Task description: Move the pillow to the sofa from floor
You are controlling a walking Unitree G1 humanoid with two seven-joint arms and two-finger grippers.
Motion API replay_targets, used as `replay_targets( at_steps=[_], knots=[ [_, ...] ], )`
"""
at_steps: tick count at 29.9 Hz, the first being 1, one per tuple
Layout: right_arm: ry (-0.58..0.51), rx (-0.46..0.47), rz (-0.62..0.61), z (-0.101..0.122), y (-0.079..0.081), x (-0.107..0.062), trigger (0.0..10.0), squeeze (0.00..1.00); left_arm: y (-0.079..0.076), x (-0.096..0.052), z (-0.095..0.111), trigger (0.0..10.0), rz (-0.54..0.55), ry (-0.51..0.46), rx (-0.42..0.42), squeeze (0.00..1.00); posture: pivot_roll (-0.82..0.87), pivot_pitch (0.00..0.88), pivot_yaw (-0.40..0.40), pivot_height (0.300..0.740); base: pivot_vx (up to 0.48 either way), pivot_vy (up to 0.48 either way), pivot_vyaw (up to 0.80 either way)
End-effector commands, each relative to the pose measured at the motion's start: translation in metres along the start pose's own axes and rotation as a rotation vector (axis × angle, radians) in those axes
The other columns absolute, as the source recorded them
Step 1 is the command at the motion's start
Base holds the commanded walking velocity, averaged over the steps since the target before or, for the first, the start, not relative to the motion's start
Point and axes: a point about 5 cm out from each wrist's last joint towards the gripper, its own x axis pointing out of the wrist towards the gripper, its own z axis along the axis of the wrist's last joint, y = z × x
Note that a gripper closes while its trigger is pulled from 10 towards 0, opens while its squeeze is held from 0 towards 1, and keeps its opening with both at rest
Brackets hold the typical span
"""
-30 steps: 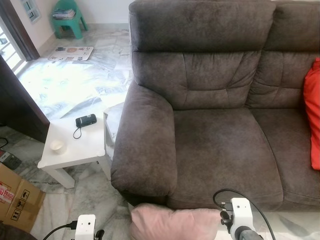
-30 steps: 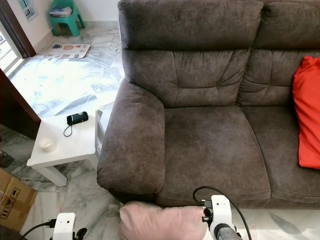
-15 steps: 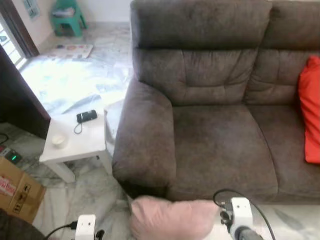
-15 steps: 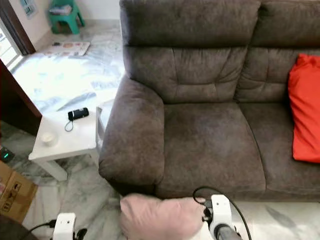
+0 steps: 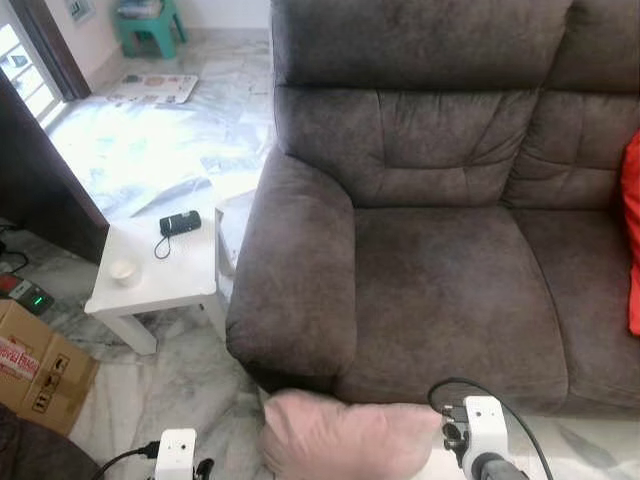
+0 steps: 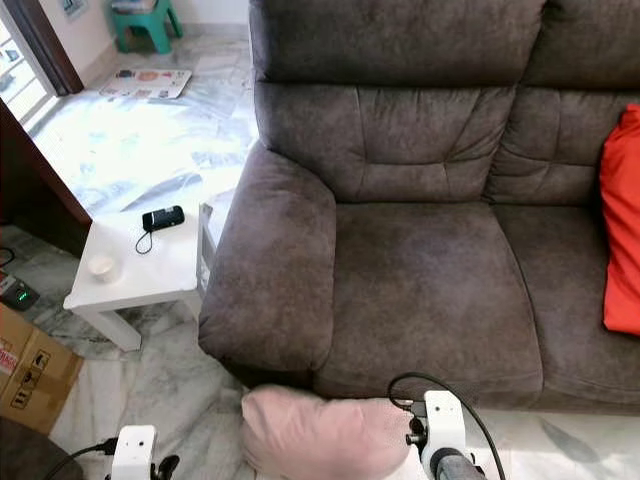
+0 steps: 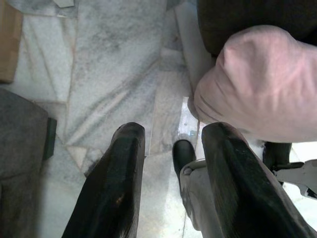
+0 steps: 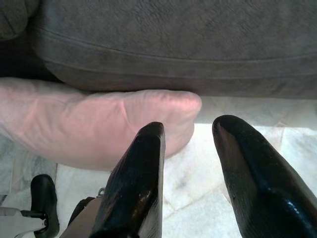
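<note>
Pink pillow (image 5: 345, 440): on the marble floor (image 5: 180, 385), against the front base of the grey sofa (image 5: 440, 260), between both grippers. Left gripper (image 7: 168, 173): fingers spread, empty, beside the pillow's end. Right gripper (image 8: 190, 173): fingers spread, empty, at the pillow's other end.

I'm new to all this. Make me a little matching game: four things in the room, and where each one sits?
Things:
1. pink pillow
2. red cushion
3. black device
4. cardboard box

Places:
A. on the white side table
B. on the sofa seat
C. on the floor beside the table
D. at the sofa's front edge

Pairs: 1-D, 2-B, 3-A, 4-C
</note>
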Motion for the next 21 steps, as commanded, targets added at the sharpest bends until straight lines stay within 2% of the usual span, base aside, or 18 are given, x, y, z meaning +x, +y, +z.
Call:
replay_targets(
  at_steps=[1, 3, 21],
  knots=[
    [0.021, 0.011, -0.001, -0.0054, -0.0007, -0.0014, 10.0, 0.00, 0.0020, -0.0030, -0.0080, 10.0, 0.004, 0.026, -0.005, 0.00, -0.04, 0.086, 0.002, 0.740, -0.394, 0.000, 0.00],
    [0.021, 0.011, -0.001, -0.0053, -0.0008, -0.0014, 10.0, 0.00, 0.0021, -0.0030, -0.0080, 10.0, 0.005, 0.025, -0.005, 0.00, -0.04, 0.086, 0.001, 0.740, -0.375, 0.000, 0.00],
    [0.017, 0.007, -0.001, -0.0040, -0.0018, -0.0011, 10.0, 0.00, 0.0012, -0.0028, -0.0077, 10.0, 0.009, 0.024, -0.002, 0.00, -0.04, 0.086, -0.005, 0.740, 0.000, 0.000, 0.00]
  ],
)
